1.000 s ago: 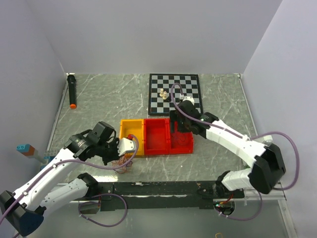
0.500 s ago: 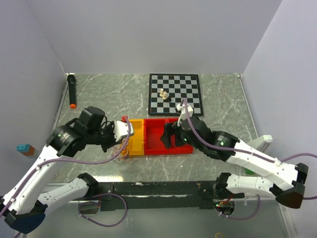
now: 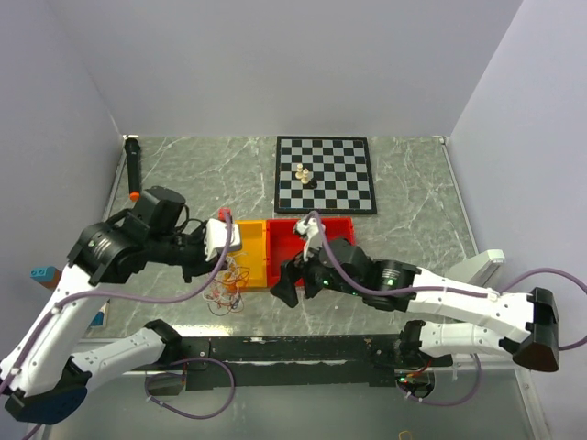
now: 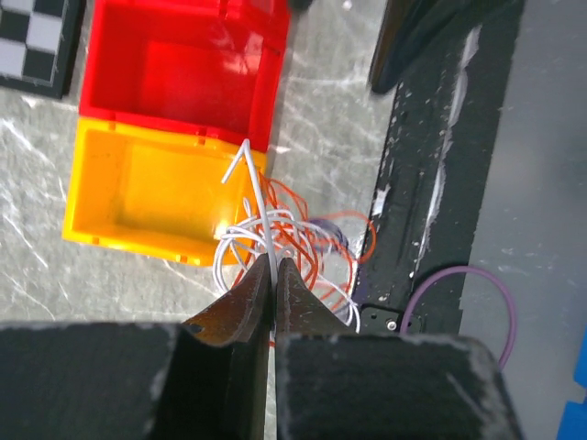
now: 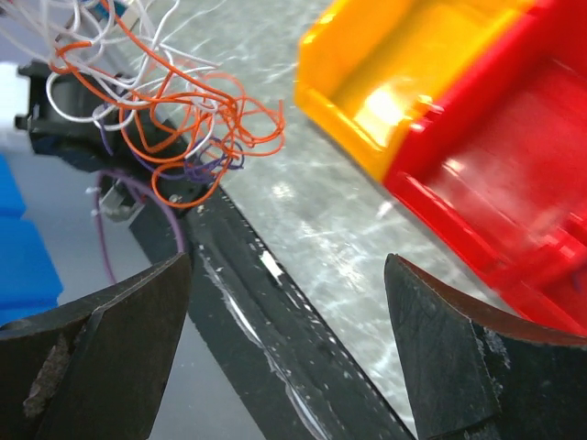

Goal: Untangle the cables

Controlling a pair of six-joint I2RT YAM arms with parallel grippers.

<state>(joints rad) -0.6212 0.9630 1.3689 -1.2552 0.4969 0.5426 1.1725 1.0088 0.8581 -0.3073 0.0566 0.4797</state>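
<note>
The cables (image 3: pixel 227 286) are a tangled bunch of thin orange, white and purple wires hanging above the table just in front of the yellow bin (image 3: pixel 252 257). My left gripper (image 3: pixel 227 255) is above them, shut on a single white strand; in the left wrist view that gripper (image 4: pixel 273 268) pinches the wire, and the cables (image 4: pixel 298 240) loop below it. My right gripper (image 3: pixel 295 282) stands open to the right of the bunch, holding nothing. In the right wrist view this gripper (image 5: pixel 286 275) hovers over the table edge with the cables (image 5: pixel 174 119) at upper left.
A red bin (image 3: pixel 303 249) joins the yellow one on its right. A chessboard (image 3: pixel 325 174) with a few pieces (image 3: pixel 304 174) lies behind. A black marker (image 3: pixel 134 170) lies at the far left. A black rail (image 3: pixel 293 348) runs along the near edge.
My left gripper has moved up, lifting the cables by the white strand. My right arm has swung from over the red bin to the near left, beside the bunch.
</note>
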